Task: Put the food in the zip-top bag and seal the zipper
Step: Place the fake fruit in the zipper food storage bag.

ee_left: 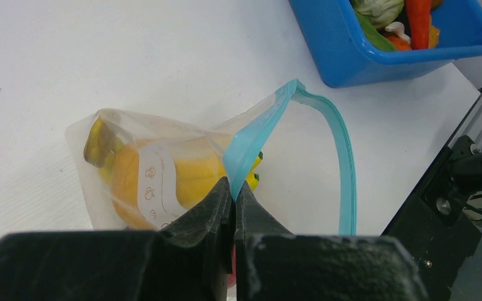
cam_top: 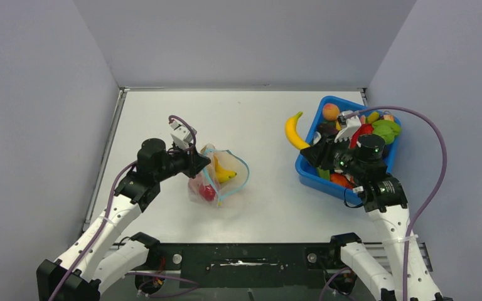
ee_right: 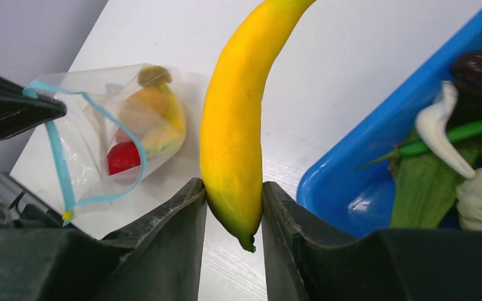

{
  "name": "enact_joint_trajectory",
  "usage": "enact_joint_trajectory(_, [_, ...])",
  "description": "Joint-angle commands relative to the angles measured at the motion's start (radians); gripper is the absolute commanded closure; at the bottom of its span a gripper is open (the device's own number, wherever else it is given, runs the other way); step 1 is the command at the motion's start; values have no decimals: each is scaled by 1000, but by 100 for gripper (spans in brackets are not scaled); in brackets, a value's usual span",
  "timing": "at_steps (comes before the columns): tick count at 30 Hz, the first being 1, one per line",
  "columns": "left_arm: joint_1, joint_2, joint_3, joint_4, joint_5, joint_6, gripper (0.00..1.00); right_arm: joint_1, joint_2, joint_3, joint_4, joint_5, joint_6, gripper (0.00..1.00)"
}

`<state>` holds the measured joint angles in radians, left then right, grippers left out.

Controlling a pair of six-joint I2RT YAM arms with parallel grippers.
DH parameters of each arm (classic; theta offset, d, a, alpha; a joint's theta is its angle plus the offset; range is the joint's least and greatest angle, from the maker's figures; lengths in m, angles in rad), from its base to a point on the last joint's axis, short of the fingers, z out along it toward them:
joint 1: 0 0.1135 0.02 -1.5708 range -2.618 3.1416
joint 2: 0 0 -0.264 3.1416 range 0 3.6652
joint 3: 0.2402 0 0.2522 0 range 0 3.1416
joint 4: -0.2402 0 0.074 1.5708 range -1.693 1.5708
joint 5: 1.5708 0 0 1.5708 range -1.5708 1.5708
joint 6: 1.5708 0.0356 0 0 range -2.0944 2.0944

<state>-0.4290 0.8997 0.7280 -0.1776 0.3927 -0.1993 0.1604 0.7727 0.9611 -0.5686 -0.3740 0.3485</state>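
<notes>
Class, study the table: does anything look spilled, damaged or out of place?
Nothing stands out. The left gripper pinches the zipper of the open bag; the right gripper holds a banana by the bin.

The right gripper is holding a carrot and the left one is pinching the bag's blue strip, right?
Not a carrot: the right gripper holds a yellow banana, as the right wrist view shows. The left gripper does pinch the blue strip of the bag.
</notes>
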Motion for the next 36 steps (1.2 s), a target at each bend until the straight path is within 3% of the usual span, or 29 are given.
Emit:
enact_joint_trajectory(1, [6,-14,5,70,21,-5,100,39,21,-10,89,-126,13,77])
enact_joint_trajectory(8, [7,-2,8,75,31,-8,100,177,37,-40,191,-147,86,76])
enact_joint_trajectory(15, [7,-10,5,75,33,-9,100,528,152,22,182,-48,34,74])
enact_joint_trajectory(20, [8,-12,6,76,42,-9,100,722,262,80,133,125,-9,73])
enact_joint_trajectory(30, [7,-39,-5,106,126,-22,100,747,378,157,101,283,-6,74])
enact_joint_trajectory(36, [9,-48,-20,149,182,-46,100,747,475,220,109,280,1,73])
